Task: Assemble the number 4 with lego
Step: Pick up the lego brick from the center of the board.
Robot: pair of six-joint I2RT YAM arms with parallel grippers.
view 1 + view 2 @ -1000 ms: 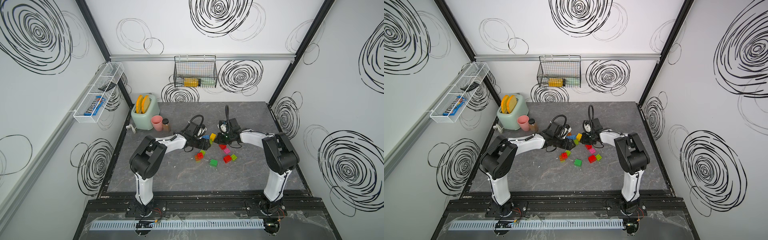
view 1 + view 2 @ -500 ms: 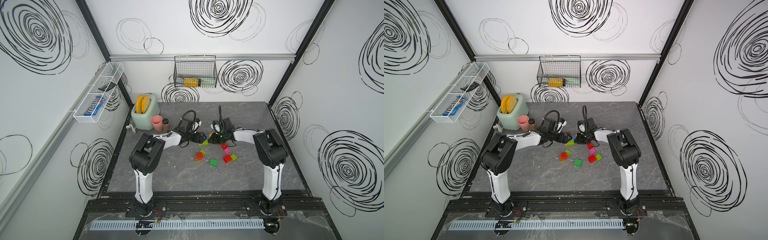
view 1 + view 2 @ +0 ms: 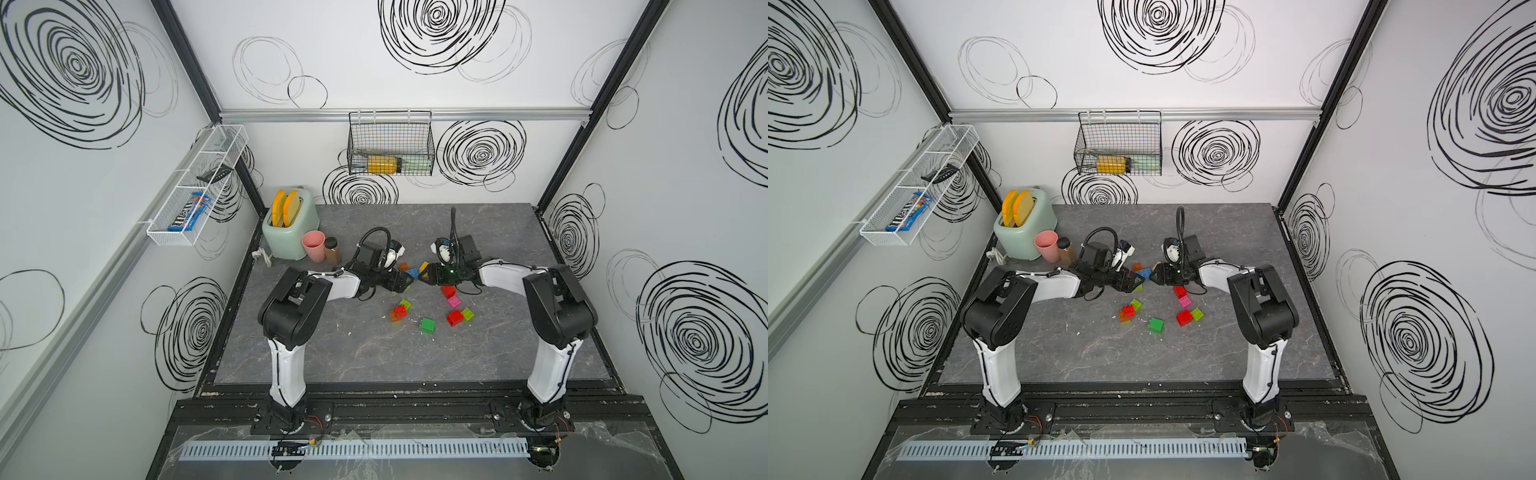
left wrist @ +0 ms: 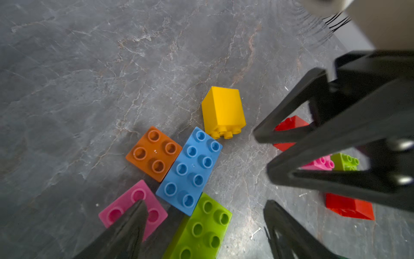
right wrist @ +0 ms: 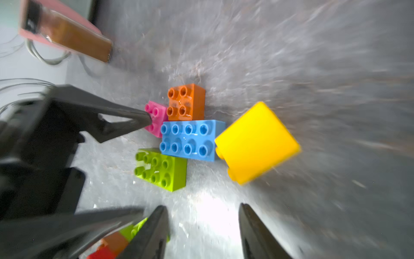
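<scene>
- At the far left of the tabletop (image 3: 374, 361), a mint toaster (image 3: 291, 235) and a pink cup (image 3: 313, 246) are standing well apart from the work.
- The left pincer (image 4: 205, 203) is hanging low over the started figure, fingers spread wide with nothing between them. One fingertip is sitting over the pink brick (image 4: 136, 194); I cannot tell whether it is touching.
- The figure is lying flat and studs up near the middle of the tabletop. The orange brick (image 4: 154, 153) is sitting against a long side of the blue brick (image 4: 190, 170). The pink brick is lying just beside both, and the long lime brick (image 4: 201, 228) is touching the blue one on the side away from the orange.
- The yellow brick (image 4: 223, 109) is lying tipped on its side just beside the blue brick's end, studs pointing sideways towards it.
- I judge it light, rigid and glossy. It is likely needing a grip across two opposite flat walls, clear of the studs, and righting before it is joined.
- The right pincer (image 5: 202, 206) is pointing at the yellow brick from near by, fingers apart and carrying nothing.
- Further right and nearer the front, loose pieces are waiting: a red brick (image 3: 448, 291), a red cube (image 3: 454, 318) and a green cube (image 3: 427, 326).
- Being this light, unjoined pieces are probably sliding at any nudge, so I would be steadying the figure while pressing.
</scene>
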